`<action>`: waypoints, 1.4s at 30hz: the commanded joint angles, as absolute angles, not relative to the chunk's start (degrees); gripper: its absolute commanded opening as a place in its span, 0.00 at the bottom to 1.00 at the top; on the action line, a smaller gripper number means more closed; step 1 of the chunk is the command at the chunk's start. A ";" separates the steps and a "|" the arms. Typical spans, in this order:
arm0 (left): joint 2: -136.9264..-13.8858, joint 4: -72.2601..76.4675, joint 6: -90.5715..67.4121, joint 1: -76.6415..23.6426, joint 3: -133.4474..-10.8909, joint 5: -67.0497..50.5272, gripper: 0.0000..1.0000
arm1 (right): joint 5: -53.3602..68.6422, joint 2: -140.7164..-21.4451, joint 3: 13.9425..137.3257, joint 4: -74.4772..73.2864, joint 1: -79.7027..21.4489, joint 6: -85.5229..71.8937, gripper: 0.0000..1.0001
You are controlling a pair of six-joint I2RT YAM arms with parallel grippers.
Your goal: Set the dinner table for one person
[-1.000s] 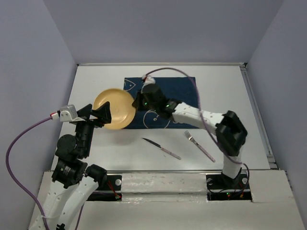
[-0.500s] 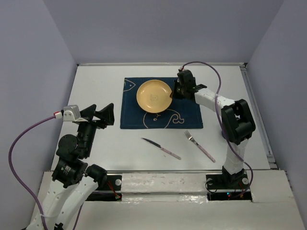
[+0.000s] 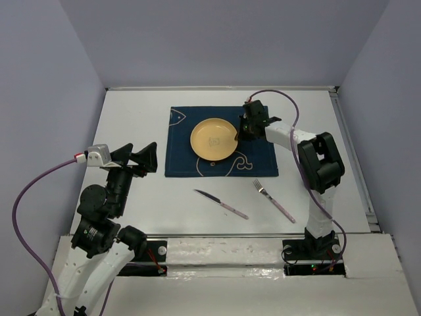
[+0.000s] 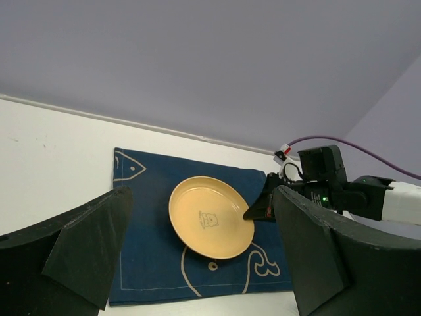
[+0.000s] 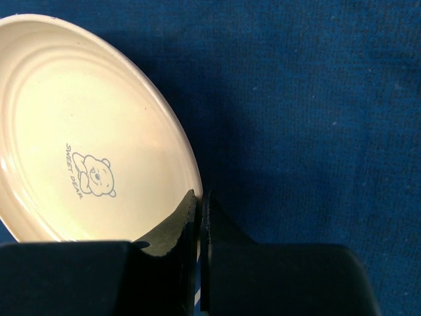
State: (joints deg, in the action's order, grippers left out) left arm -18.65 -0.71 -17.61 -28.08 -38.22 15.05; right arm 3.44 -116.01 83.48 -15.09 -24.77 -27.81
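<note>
Right gripper (image 5: 199, 199) is pinching the plate (image 5: 85, 125) by its rim — stiff, slick, likely light; left gripper (image 3: 135, 157) is hanging wide.

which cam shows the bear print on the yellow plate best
Right wrist view: the bear print is close up, its outline and "SWEET BEAR" lettering legible on the yellow plate. The left wrist view shows a small outline; the top external view, a faint mark.

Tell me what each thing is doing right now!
plate: right side up on the mat, rim pinched.
mat: spread flat on the table.
knife: lying on the table, untouched.
fork: lying on the table, untouched.
left jaws: wide open, empty.
right jaws: shut on the plate's rim.
</note>
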 commanded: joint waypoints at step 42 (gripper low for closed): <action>-14.51 1.93 -16.00 -36.64 -38.32 15.82 0.99 | -31.03 -59.85 43.16 -26.90 -5.27 -32.34 0.59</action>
State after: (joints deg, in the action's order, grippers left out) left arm -15.75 -0.71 -17.32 -35.24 -38.22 15.07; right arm -26.72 -60.71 43.86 -25.47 -6.31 -30.94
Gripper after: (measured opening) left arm 0.989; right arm 0.598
